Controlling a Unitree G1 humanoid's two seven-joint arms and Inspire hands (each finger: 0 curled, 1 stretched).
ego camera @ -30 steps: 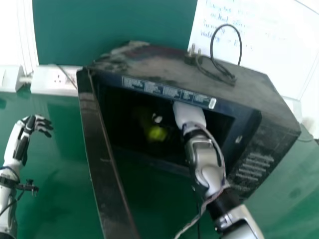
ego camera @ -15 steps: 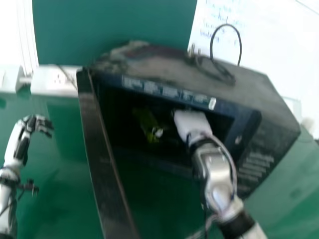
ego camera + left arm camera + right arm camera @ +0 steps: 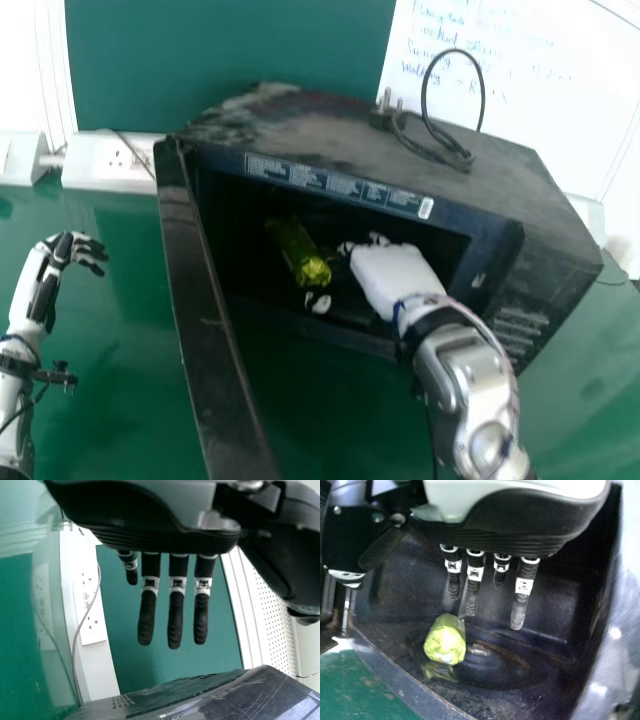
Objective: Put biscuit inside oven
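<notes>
the head view's bottom edge cuts off the oven door (image 3: 213,330), and the whiteboard writing (image 3: 440,45) is blurred

dim oven interior (image 3: 235,225), bright whiteboard (image 3: 540,110), soft reflections on tabletop (image 3: 125,370)

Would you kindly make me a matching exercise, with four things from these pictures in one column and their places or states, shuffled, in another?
1. Biscuit
2. Plug
3. Door
4. Left hand

A. swung open
B. left of the door
C. on top of the oven
D. inside the oven

Pairs: 1-D, 2-C, 3-A, 4-B
</notes>
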